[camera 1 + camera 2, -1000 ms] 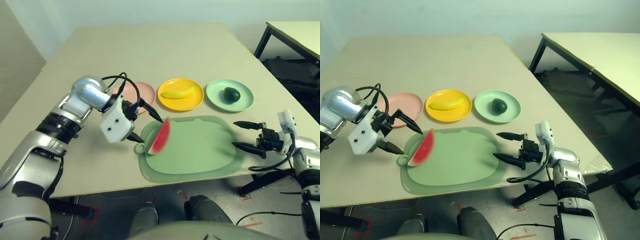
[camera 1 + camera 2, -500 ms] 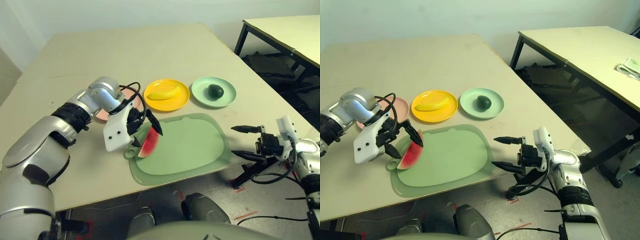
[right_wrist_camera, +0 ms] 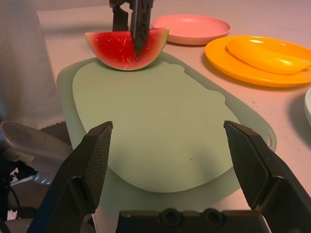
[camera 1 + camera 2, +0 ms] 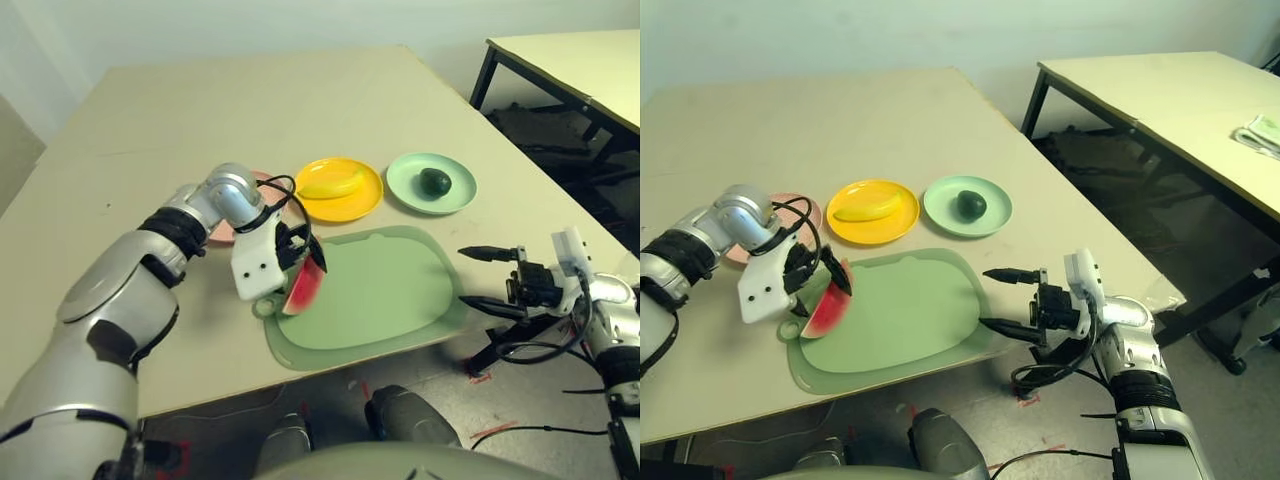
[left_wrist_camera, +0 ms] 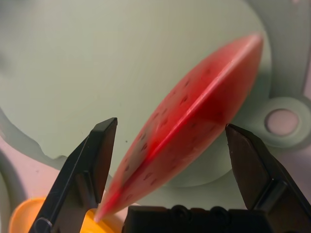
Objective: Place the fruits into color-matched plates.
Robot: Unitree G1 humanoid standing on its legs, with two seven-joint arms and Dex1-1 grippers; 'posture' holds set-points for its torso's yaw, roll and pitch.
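A red watermelon wedge [image 4: 303, 290] stands on its green rind at the left end of the green mat [image 4: 385, 300]. My left gripper [image 4: 300, 262] is open and straddles the wedge [image 5: 189, 126], its fingers [image 5: 92, 170] on either side with gaps showing. The pale pink plate [image 4: 800, 205] lies behind my left wrist, partly hidden. A banana [image 4: 330, 185] rests in the yellow plate [image 4: 365, 203], and a dark avocado [image 4: 433, 181] in the mint green plate [image 4: 405, 190]. My right gripper [image 4: 463, 275] hangs open at the mat's right end, with nothing between its fingers.
The three plates stand in a row just behind the mat. The table's front edge [image 4: 330, 362] runs close under the mat, and my right arm reaches in from beyond the table's right corner. A second table [image 4: 1160, 90] stands off to the right.
My left gripper has come down and forward until its open fingers bracket the watermelon wedge. The head camera has turned. My right gripper has stayed open beside the mat.
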